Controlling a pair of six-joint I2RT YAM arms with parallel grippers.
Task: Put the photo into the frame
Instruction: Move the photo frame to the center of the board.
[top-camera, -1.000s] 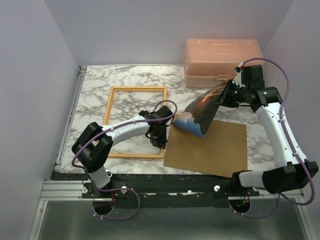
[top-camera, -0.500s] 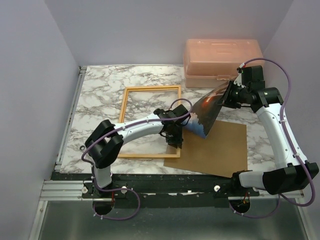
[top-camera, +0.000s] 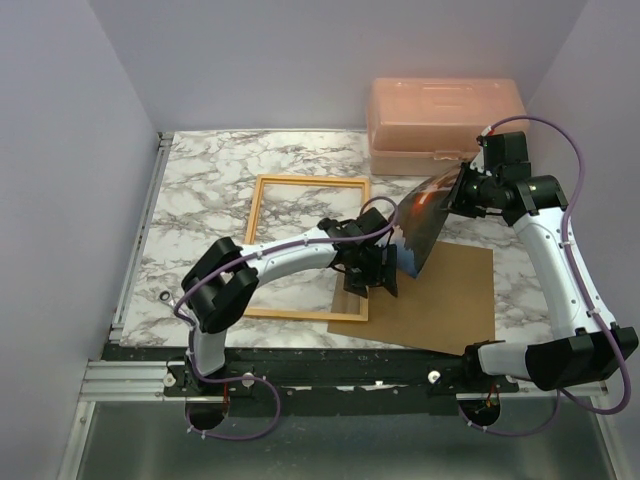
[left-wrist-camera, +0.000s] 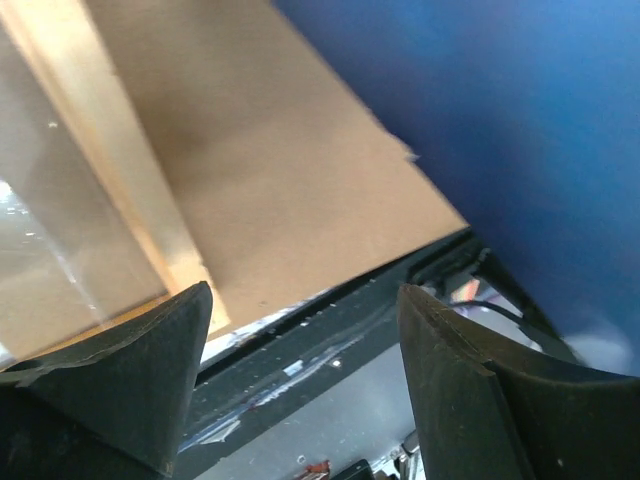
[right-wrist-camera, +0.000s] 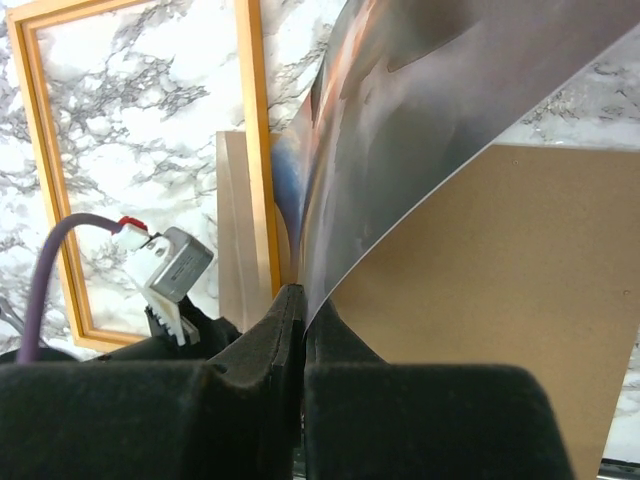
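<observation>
Jaws, top external view: left gripper (top-camera: 375, 272) spread, nothing between. Right gripper (top-camera: 458, 192) pressed together on the far edge of the photo (top-camera: 420, 222).
- Photo: curled, hanging in the air over the far-left corner of the backing board (top-camera: 440, 300), lower edge just beside the left gripper. It is not in the frame (top-camera: 310, 181).
- Frame: flat, left of centre on the table (top-camera: 200, 170), near-right corner overlapping the board.
- Pink box (top-camera: 445, 120): far-right corner of the table.

Left wrist view: fingers (left-wrist-camera: 130, 370) wide apart and empty. Blue face of the photo (left-wrist-camera: 520, 130) close on the right; board (left-wrist-camera: 270, 150) and one frame rail (left-wrist-camera: 110, 170) beneath.

Right wrist view: fingers (right-wrist-camera: 285, 330) pinching one edge of the photo (right-wrist-camera: 420, 100), which bows away toward a frame rail (right-wrist-camera: 255, 150). Board (right-wrist-camera: 500, 280) below.

Hazards, as judged:
- A one-edge pinch leaves the free end limp; it may catch on the rail and buckle or crease.
- The left jaws, closing beside the curl, may miss the edge or fold it.
- The frame, resting partly on the board, may rock or slide when pressed.
</observation>
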